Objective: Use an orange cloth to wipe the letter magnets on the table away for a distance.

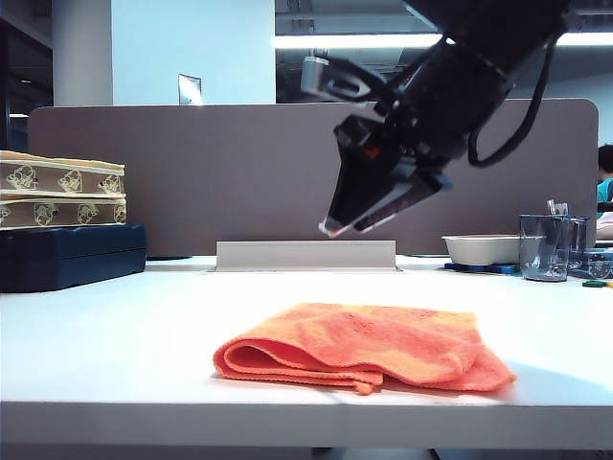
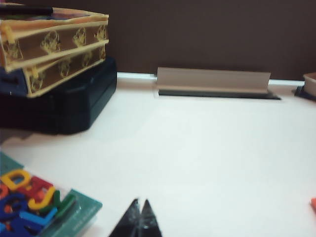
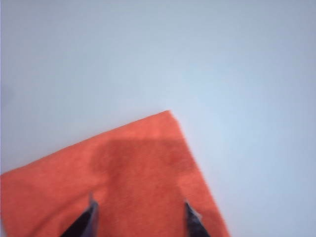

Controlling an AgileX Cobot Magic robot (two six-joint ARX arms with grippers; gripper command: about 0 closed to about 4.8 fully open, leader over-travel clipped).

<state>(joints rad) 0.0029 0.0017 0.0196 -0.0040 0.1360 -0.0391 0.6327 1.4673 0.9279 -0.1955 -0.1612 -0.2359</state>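
The orange cloth (image 1: 359, 347) lies folded on the white table (image 1: 115, 335) near its front edge. My right gripper (image 1: 352, 228) hangs open in the air above the cloth's back edge, pointing down, with nothing between its fingers. In the right wrist view its two fingertips (image 3: 91, 215) stand wide apart over a corner of the cloth (image 3: 143, 168). My left gripper (image 2: 139, 203) is shut and empty, held level well above the table. Beside it, coloured letter magnets (image 2: 27, 195) lie heaped on a teal pack (image 2: 79, 210). A sliver of the cloth (image 2: 313, 202) shows at the frame's edge.
A dark blue case (image 1: 72, 254) with patterned boxes (image 1: 62, 196) stacked on it stands at the back left. A grey cable cover (image 1: 305, 255) sits before the brown partition (image 1: 192, 163). A white bowl (image 1: 482, 248), a dark cup (image 1: 546, 246) and small green and yellow pieces (image 1: 598, 283) are at the right.
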